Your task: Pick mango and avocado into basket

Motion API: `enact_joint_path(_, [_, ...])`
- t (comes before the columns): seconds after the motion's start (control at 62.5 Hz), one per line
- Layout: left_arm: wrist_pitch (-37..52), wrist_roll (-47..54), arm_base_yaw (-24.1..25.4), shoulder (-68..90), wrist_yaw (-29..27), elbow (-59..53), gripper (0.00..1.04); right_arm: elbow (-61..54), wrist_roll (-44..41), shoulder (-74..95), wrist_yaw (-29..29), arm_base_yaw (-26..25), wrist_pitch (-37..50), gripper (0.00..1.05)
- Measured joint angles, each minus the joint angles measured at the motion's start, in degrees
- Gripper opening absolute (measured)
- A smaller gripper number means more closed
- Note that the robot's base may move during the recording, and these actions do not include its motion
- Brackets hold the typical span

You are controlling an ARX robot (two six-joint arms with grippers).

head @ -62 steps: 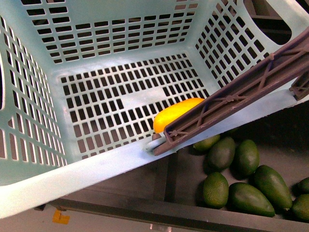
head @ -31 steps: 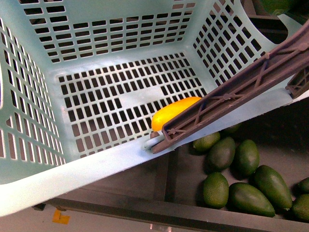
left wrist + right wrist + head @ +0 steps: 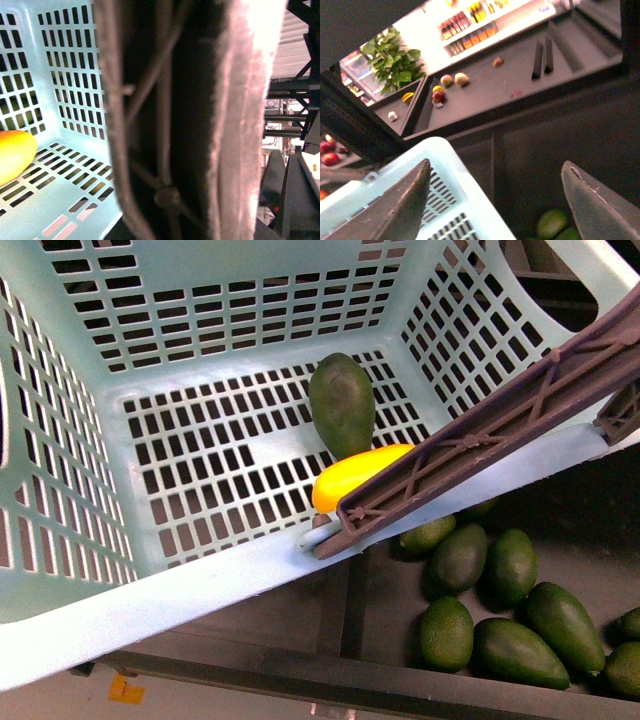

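Avocado (image 3: 342,402) lies at twelve o'clock of mango (image 3: 357,476) in basket (image 3: 150,595); tilt might roll them. Right gripper (image 3: 495,200) wide open, empty; left gripper's state: cannot tell.

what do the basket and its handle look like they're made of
The basket looks like moulded plastic: pale turquoise, matte with a slight sheen, with even rectangular slots in the walls and floor. The handle also seems to be plastic, brown and dull, with moulded ribs and cross-bracing along its length. Neither can be confirmed by look alone.
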Motion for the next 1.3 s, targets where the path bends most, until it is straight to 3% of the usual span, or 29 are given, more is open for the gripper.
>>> enact_joint_path(0.112, [0.00, 0.02, -0.15, 0.00, 0.09, 0.00, 0.14, -7.91, -11.32, -5.97, -4.17, -3.78, 2.14, 0.40])
enact_joint_path(0.208, [-0.02, -0.07, -0.15, 0.00, 0.07, 0.00, 0.14, -12.85, -13.86, -8.57, -4.33, -4.44, 2.82, 0.19])
enact_joint_path(0.32, [0.00, 0.13, -0.15, 0.00, -0.09, 0.00, 0.14, -15.54, -14.53, -11.58, -4.37, -4.46, 3.10, 0.02])
enact_joint_path(1.296, [0.00, 0.02, -0.15, 0.00, 0.00, 0.00, 0.14, -27.67, -15.32, -34.03, -4.37, -4.46, -5.97, 0.02])
